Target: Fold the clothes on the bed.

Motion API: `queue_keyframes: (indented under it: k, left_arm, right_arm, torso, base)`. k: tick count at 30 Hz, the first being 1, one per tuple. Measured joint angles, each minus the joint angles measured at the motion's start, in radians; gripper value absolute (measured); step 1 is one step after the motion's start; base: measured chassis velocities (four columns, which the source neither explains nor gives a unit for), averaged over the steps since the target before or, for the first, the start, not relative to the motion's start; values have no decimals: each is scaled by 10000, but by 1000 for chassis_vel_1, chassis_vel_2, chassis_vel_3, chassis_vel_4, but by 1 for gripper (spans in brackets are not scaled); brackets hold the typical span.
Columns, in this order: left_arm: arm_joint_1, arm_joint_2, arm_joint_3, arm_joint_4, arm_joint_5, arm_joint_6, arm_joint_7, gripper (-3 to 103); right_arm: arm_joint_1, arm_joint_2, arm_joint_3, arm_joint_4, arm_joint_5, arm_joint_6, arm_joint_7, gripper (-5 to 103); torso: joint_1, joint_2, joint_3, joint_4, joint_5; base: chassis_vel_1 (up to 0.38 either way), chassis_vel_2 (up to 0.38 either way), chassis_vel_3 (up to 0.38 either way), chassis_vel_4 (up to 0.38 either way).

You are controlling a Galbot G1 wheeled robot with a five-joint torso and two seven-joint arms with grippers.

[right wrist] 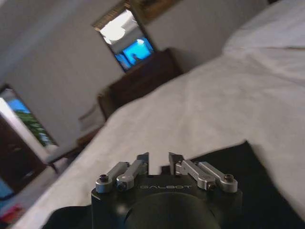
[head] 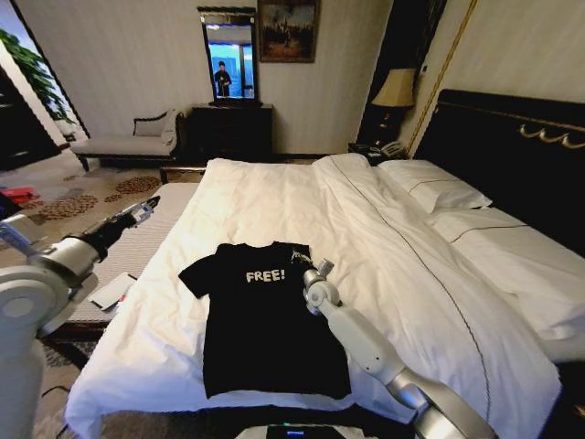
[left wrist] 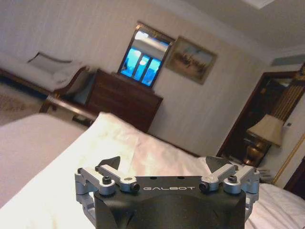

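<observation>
The clothes are one black T-shirt with white "FREE!" lettering, lying flat and face up near the foot of the bed. My right gripper sits at the shirt's sleeve on the headboard side, where the cloth is bunched up. In the right wrist view its fingers are nearly together over the black cloth, opening at the sleeve. My left gripper hangs in the air off the bed's left side, away from the shirt. In the left wrist view this gripper is wide open with nothing in it.
White pillows lie against the dark headboard on the right. A pale striped bench runs along the bed's left side. A chaise, a dark dresser and a lamp line the far wall.
</observation>
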State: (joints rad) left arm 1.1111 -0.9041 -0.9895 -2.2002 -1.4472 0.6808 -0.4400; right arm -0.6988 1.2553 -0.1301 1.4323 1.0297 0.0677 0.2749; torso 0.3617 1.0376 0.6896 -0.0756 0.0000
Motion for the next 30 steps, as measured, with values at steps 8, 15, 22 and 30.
queue_keyframes:
  k: [8,15,22,30]
  left_arm:
    - [46,-179,266,678,34,83,-21,100]
    - [226,-589,840,1888,-6,247,6,100]
    - [-59,-1360,1641,4617,-308,319,548,100]
    - [-494,-2203,2137,6546,804,157,1368,100]
  right_arm:
    - [-155,-213,-39,449,-34,691,-641,54]
    - [-64,-509,605,535,4,710,-193,77]
    - [-419,-1347,1218,796,3,417,122,96]
    - [-723,-1711,1458,871,-34,190,492,100]
  torso:
    - [-1,0,0,1,3]
    - [-1,0,0,4,3]
    - [0,0,1,-3,0]
    - [0,-1,1,3,3]
  base:
    - [0,0,0,0]
    - [0,0,0,0]
    - [0,0,0,0]
    - [0,0,0,0]
